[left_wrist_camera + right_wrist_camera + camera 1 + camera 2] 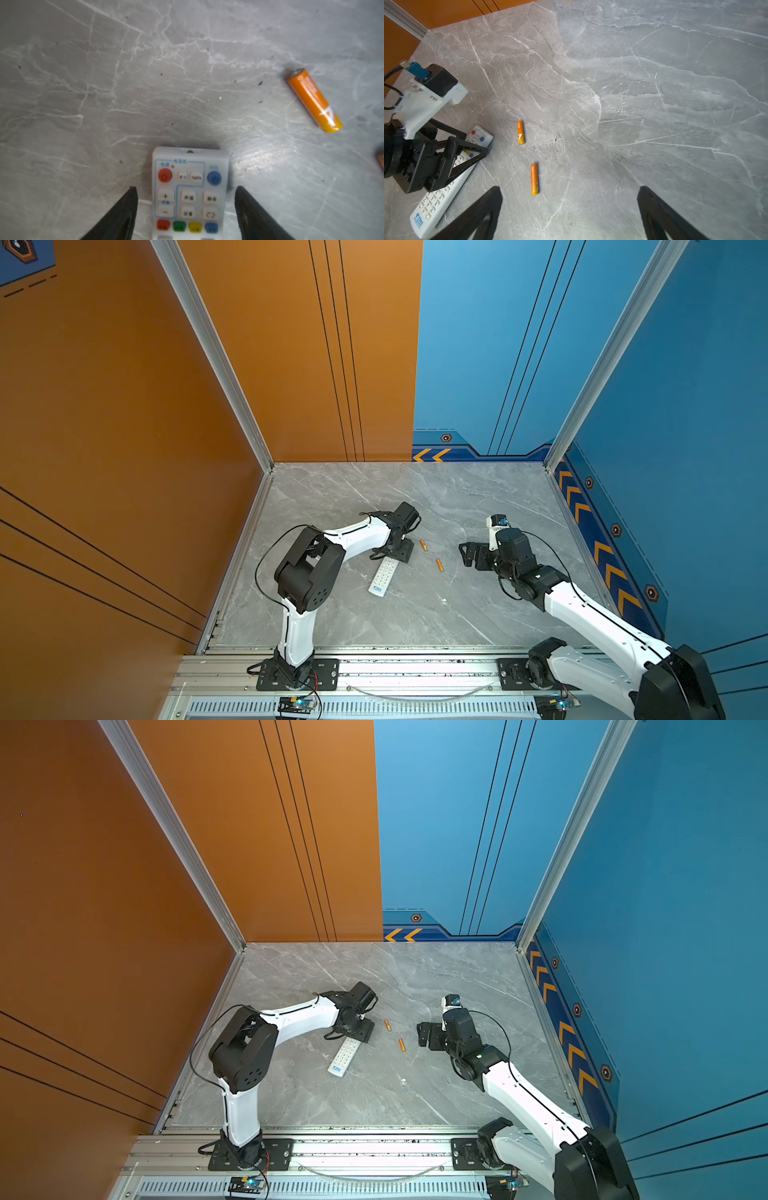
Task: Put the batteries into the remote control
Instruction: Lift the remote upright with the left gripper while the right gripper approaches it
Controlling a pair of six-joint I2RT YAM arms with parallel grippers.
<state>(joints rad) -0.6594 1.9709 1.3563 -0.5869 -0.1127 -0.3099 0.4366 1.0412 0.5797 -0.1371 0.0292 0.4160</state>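
Two batteries lie loose on the marble table [457,497], both beside the remote control [382,577], which is taken as the landmark. In both top views the remote is seen button-side up, its long axis slanted, with the left gripper [392,552] lowered over its far, coloured-button end. The nearer battery [423,545] lies just off that end, on the side away from the left arm's base; the farther battery [439,565] lies beyond it, between the remote and the right gripper [466,555]. The left arm is bent sharply at the elbow, wrist pointed down; the right arm is stretched low, its wrist turned toward the remote.

In the left wrist view the jaws are seen spread, one on each long edge of the remote [190,193], clear of it on both sides; nothing is pinched.

In the right wrist view the jaws are spread wide and empty. Both batteries are seen lying roughly parallel, well apart from each other, the farther one [534,179] closest to this gripper, so the right arm is judged better placed for it. The battery bay faces down, so the remote is judged to need turning over.
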